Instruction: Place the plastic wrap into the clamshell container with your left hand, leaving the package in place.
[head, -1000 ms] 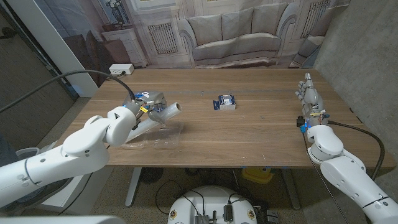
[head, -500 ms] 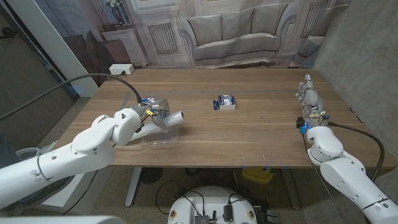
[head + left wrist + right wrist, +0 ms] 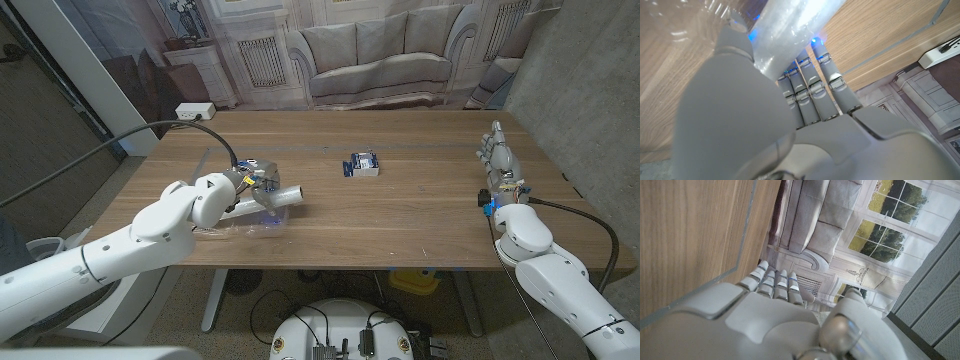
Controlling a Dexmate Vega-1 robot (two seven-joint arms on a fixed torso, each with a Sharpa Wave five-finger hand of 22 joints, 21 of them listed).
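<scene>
Wooden table (image 3: 420, 215): plastic wrap (image 3: 272, 194) in left hand (image 3: 250, 180) over clamshell container (image 3: 240, 222).

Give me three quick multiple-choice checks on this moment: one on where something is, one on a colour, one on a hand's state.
1. Where is the small blue-and-white package?
A. near the table's middle
B. inside the container
C. in the right hand

2. What colour is the roll of plastic wrap?
A. red
B. whitish
C. black

3. What is the left hand doing?
A. waiting with nothing in it
B. gripping the roll over the clear plastic clamshell container
C. pressing on the package

Answers: 1 A, the package sits alone mid-table on the wooden table. 2 B, the roll looks pale and glossy in the left wrist view too. 3 B, its fingers wrap the roll; the right hand holds nothing.
</scene>
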